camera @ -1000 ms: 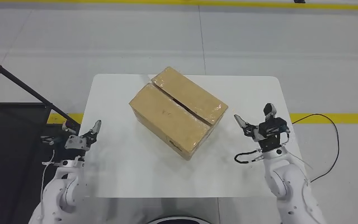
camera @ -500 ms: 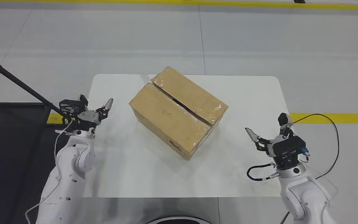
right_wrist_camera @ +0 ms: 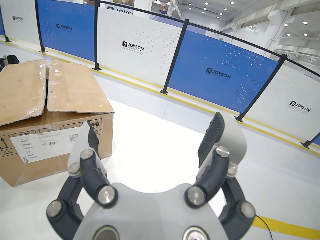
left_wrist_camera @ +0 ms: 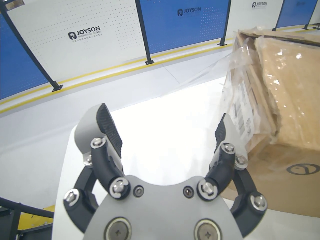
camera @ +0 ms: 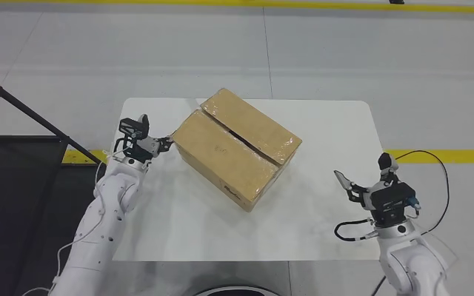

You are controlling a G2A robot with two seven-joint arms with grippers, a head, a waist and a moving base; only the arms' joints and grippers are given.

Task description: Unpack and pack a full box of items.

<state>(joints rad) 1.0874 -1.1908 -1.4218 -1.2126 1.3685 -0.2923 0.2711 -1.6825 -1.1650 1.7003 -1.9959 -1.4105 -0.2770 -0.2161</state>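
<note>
Left pincer is spread wide and holds nothing, positioned at the left end of the box. One finger is just beside the labelled end wall, where loose clear tape peels off, but contact cannot be confirmed. Right pincer is also wide and empty, near the right edge of the bench and well apart from the box, which sits askew at mid-bench, upright, both top flaps down with a narrow gap along the seam.
</note>
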